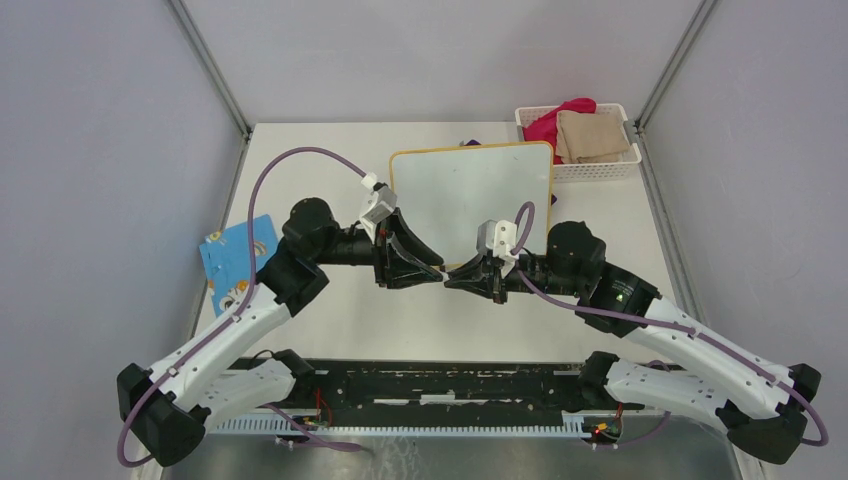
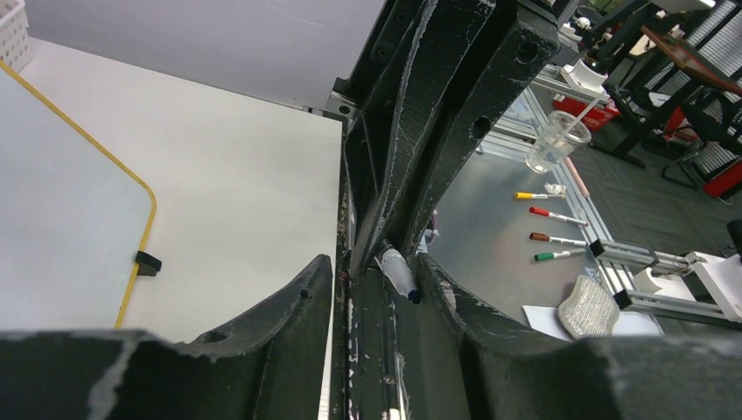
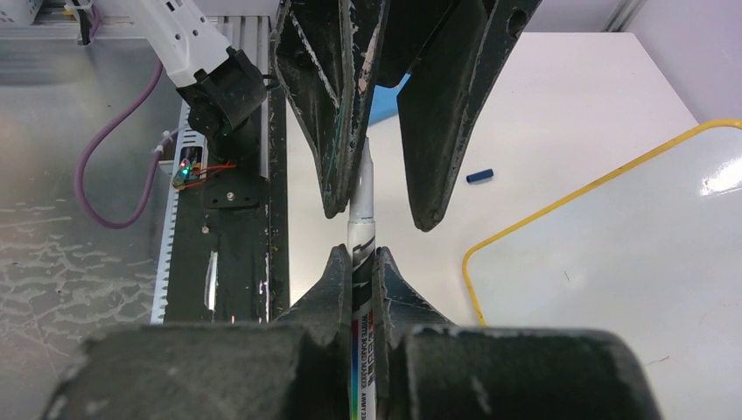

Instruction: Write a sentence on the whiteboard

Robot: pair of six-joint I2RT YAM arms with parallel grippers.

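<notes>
The whiteboard [image 1: 470, 195] lies at the table's middle back, white with a thin yellow frame, and its face is blank; no sentence shows on it. Its corner also appears in the wrist views [image 2: 61, 192] [image 3: 630, 254]. My right gripper [image 1: 452, 281] [image 3: 360, 251] is shut on a whiteboard marker [image 3: 361, 219], held level and pointing left. The marker's uncapped blue tip [image 2: 404, 278] reaches in between the fingers of my left gripper [image 1: 432, 270] [image 2: 374, 262]. Those jaws stand apart, wider than the marker, which lies close against one finger [image 3: 337, 131]. Both grippers meet tip to tip in front of the board.
A small blue cap [image 3: 479, 176] lies on the table near the board's corner. A white basket [image 1: 600, 170] of cloths stands at the back right. A blue patterned card [image 1: 235, 262] sits at the left edge. Spare markers [image 2: 547, 223] and a plastic cup [image 2: 556, 140] lie beyond the table.
</notes>
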